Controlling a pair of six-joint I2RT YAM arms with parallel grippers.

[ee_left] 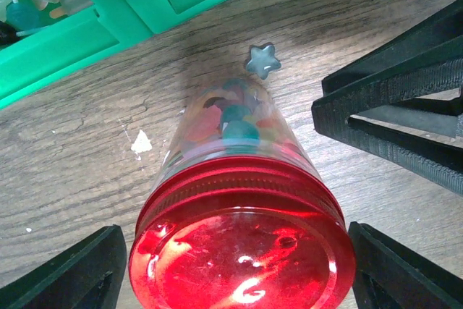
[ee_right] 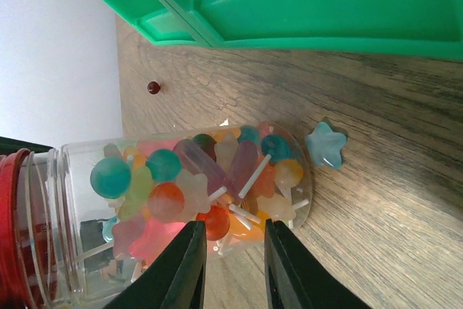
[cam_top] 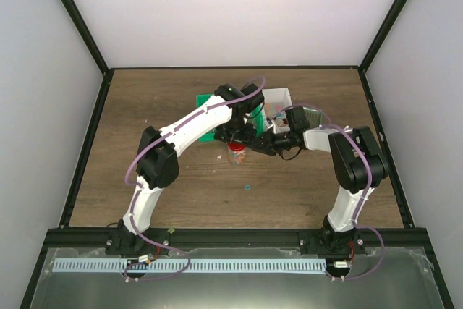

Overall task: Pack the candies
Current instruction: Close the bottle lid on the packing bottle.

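A small clear jar stands upright on the wooden table, its round red lid on top. It is packed with candies: coloured ball lollipops, stars and sticks. One pale blue star candy lies loose on the wood beside the jar's base. My left gripper hangs straight over the jar, holding it, one finger on each side of the lid. My right gripper points at the jar's lower side. Its fingers stand a little apart with bare wood between them, holding nothing.
A green compartment tray with a few sweets lies just behind the jar, and a white box stands to its right. A white crumb and a small dark red bead lie on the wood. Black frame rails border the table.
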